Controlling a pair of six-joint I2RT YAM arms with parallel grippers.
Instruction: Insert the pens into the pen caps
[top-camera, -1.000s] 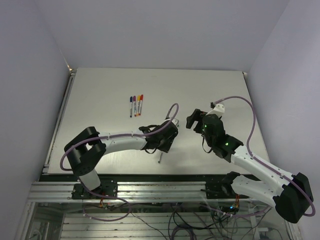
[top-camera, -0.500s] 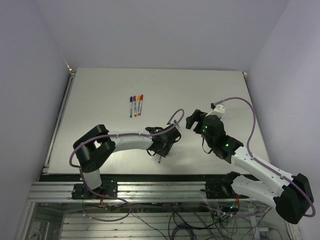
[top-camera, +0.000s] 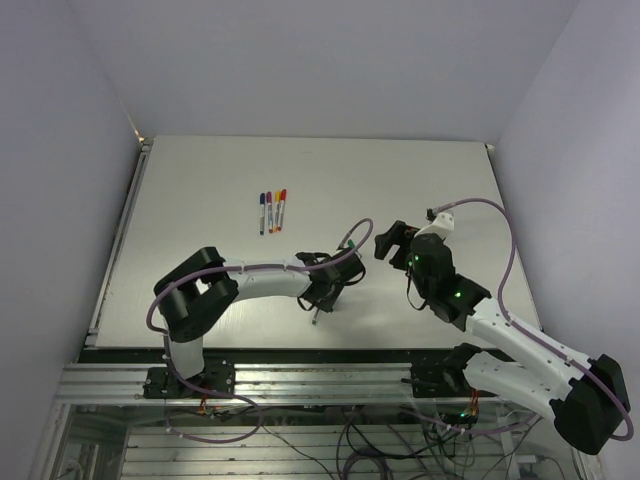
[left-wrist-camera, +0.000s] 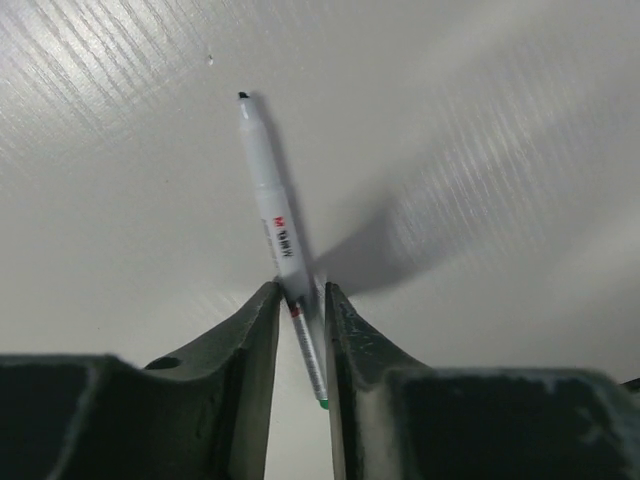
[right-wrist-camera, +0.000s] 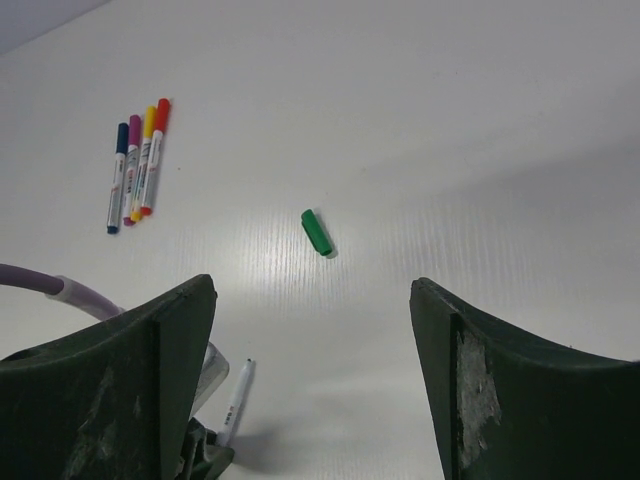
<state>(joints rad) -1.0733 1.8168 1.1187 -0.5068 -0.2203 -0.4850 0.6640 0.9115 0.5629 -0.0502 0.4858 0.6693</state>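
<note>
The pen (left-wrist-camera: 278, 225) is lying flat on the worktop (left-wrist-camera: 480, 150), uncapped. Its dark nib is pointing away from my left fingers (left-wrist-camera: 235, 345) and its green-tipped back end is reaching in between them. I am judging it to be very light and stiff. The barrel is slim, round and smooth, so it is likely to roll or swivel if only one pad is meeting it first. The best hold looks to be on the rear part of the barrel, square across it, so that the nib end is sticking out free to go into a cap.

That is where my left fingers are standing, one on each side of the barrel, narrowed to a slot hardly wider than the pen. The left-hand pad is looking as good as against it, while a thin strip of shadow is showing on the other side. I cannot tell whether I am gripping it yet.

The green cap (right-wrist-camera: 317, 232) is lying on its side on the worktop well ahead of my right fingers (right-wrist-camera: 500, 400), in line with the gap between them. Those fingers are spread wide and holding nothing. Four pens already wearing their caps (right-wrist-camera: 135, 170) are lying side by side far ahead and to the left.
</note>
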